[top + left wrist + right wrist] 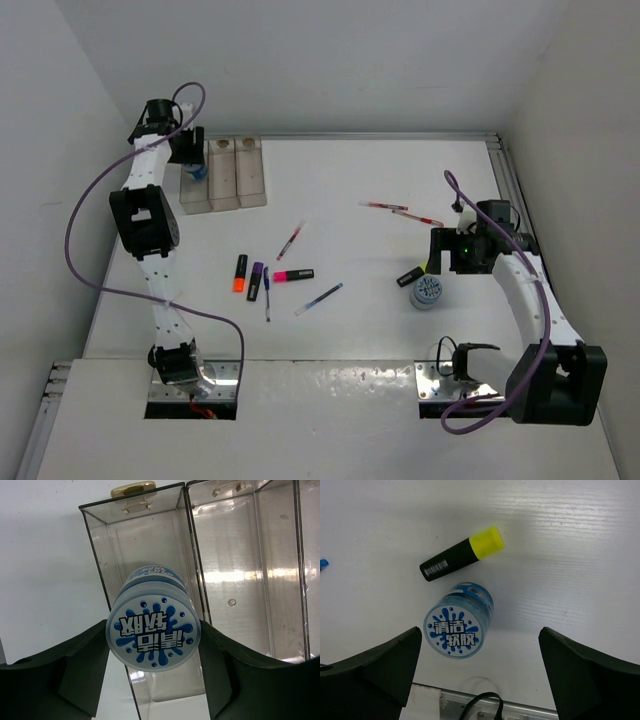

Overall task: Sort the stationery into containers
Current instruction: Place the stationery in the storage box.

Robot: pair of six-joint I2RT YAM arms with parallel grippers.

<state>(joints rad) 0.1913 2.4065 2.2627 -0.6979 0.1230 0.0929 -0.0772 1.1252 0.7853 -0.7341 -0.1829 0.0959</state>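
While the white table (pixel 400 180) carries a clear three-slot tray (pixel 235 580) at its far left, the left gripper (pixel 154 630) pinches a round blue-and-white tub (pixel 152 642) over the leftmost slot. The right gripper (pixel 480 635) hangs spread wide above a second tub (pixel 456 630), which sits just beside a yellow-capped highlighter (pixel 462 553). An orange-capped highlighter (pixel 240 272) and a blue pen (pixel 319 299) lie mid-table.

1. Tray (pixel 225 172): tan, with see-through walls and dark edges.
2. Round tub (pixel 152 632) at the tray: pale blue body, white lid with a blue splash and white lettering.
3. Second tub (pixel 457 625), far right of the tray: same splash pattern.
4. Yellow-capped highlighter (pixel 462 557): black barrel, white barcode.
5. On the near side of the tray: orange-capped highlighter (pixel 240 273), purple-capped highlighter (pixel 256 281) and pink-capped highlighter (pixel 293 275), all black-bodied.
6. Blue pen (pixel 318 299); red pen (pixel 290 240).
7. Table (pixel 350 170): white.
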